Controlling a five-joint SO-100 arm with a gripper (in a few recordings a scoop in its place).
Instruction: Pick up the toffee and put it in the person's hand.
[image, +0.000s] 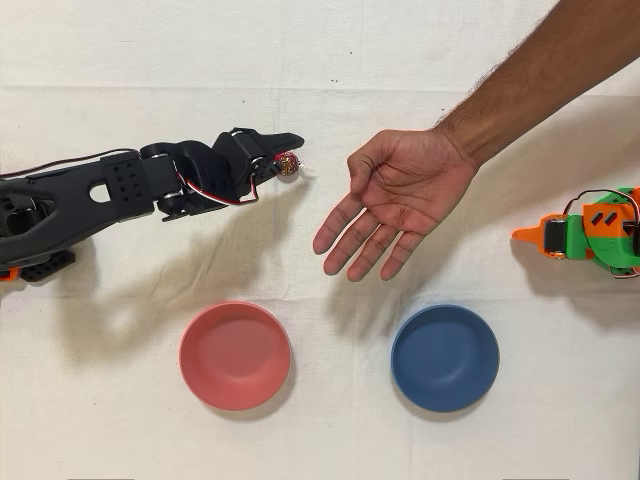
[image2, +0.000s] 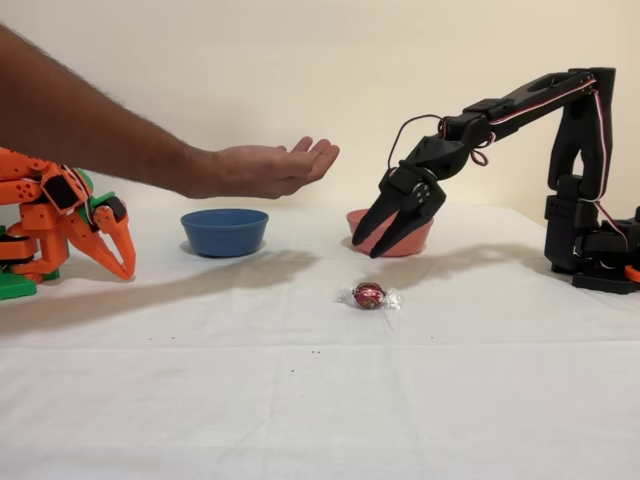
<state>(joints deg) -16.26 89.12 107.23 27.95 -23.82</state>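
Reach step: claw (image2: 378, 243) hangs slightly parted and empty above toffee (image2: 369, 295), must descend before hand (image2: 262, 169) delivery.

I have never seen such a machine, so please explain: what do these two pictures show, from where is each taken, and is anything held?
One picture looks straight down, the other from the side at table height. The black arm is the robot; its gripper hangs above the toffee, which lies on the white cloth, not held. The jaws look nearly closed, with nothing between them. A person's hand waits open, palm up, above the table. A pink bowl and a blue bowl stand empty. An orange arm stands idle.
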